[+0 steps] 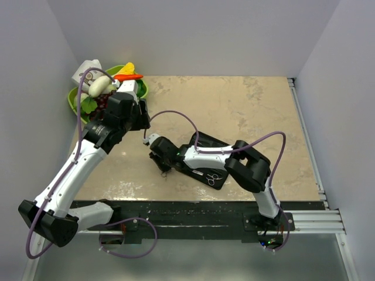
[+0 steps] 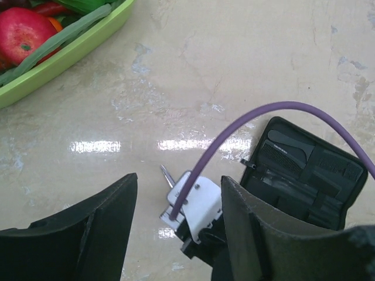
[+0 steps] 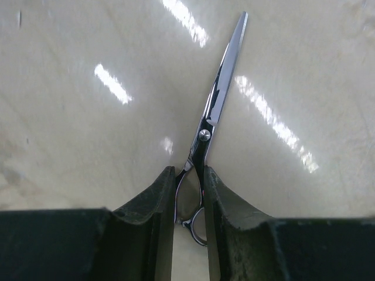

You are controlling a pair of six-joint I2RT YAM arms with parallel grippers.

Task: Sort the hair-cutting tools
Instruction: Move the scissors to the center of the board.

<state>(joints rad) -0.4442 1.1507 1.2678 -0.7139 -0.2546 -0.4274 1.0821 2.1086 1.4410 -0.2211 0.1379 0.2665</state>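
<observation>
Top view: the right gripper (image 1: 162,163) sat low beside the open black case (image 1: 208,142), its fingers buried under the wrist. The other scissors (image 1: 214,178) lay on the case's near end.

Left wrist: the left gripper (image 2: 179,178) gaped wide, holding nothing. Only the scissors (image 2: 166,174) tip poked out below.

Right wrist: the fingers (image 3: 155,199) clamped the scissors' handle, rings half hidden, blades over the table (image 3: 88,146).

Bright, even light falls from overhead. The glossy table (image 3: 88,146) throws white glare streaks in the 2 wrist views. The scissors (image 3: 225,76) are sharp and gleaming; the near black fingers (image 3: 146,216) look soft and dim. In the top view, shadows under the arms (image 1: 199,153) are faint.
</observation>
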